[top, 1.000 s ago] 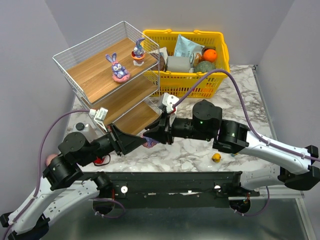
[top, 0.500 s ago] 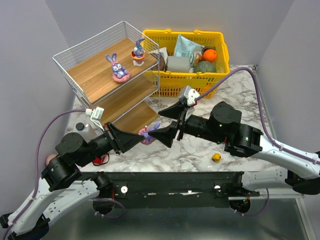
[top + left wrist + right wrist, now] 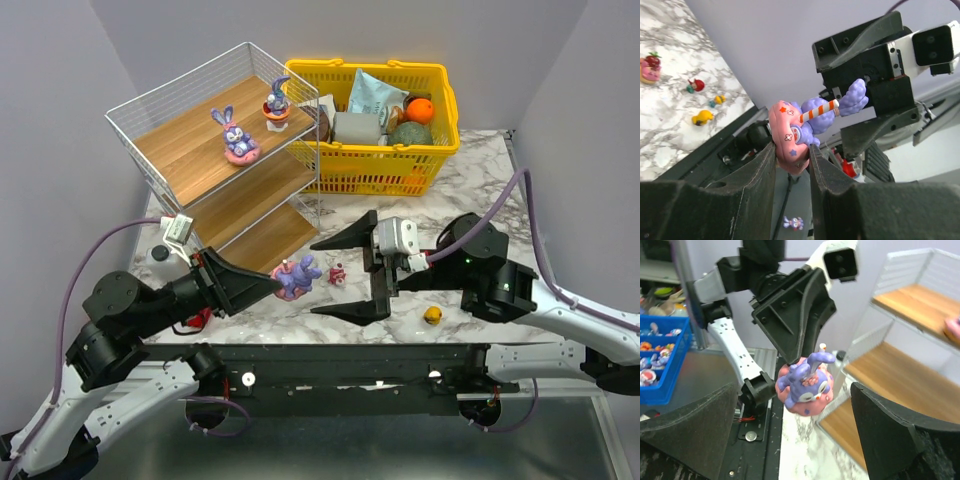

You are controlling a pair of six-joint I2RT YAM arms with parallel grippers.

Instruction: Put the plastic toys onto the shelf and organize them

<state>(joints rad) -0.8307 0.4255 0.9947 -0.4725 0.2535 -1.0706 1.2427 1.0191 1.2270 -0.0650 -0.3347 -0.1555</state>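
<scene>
Gripping the purple bunny point(image 3: 297, 276) by its pink donut base, the left pincer point(image 3: 280, 286) is clenched on the toy and holds it in the air over the tabletop point(image 3: 420, 210), just off the front corner of the shelf point(image 3: 190, 150). The right pincer point(image 3: 332, 279) faces it with jaws spread wide and grasps nothing. The bunny's ears and striped stick point toward that gap, so its long axis runs roughly from one pincer to the other, lying sideways rather than upright. The shelf stands behind and to the left of the toy, on the left arm's side, so the left arm looks the nearer one for setting it down, and the toy would probably need turning base-down first. How squarely the base sits between the fingers is hard to judge from the wrist view. A second bunny point(image 3: 236, 136) and a third bunny point(image 3: 277, 103) stand on the top board, and a small pink-red figure point(image 3: 338, 272) lies on the tabletop, between the open jaws as seen from above
</scene>
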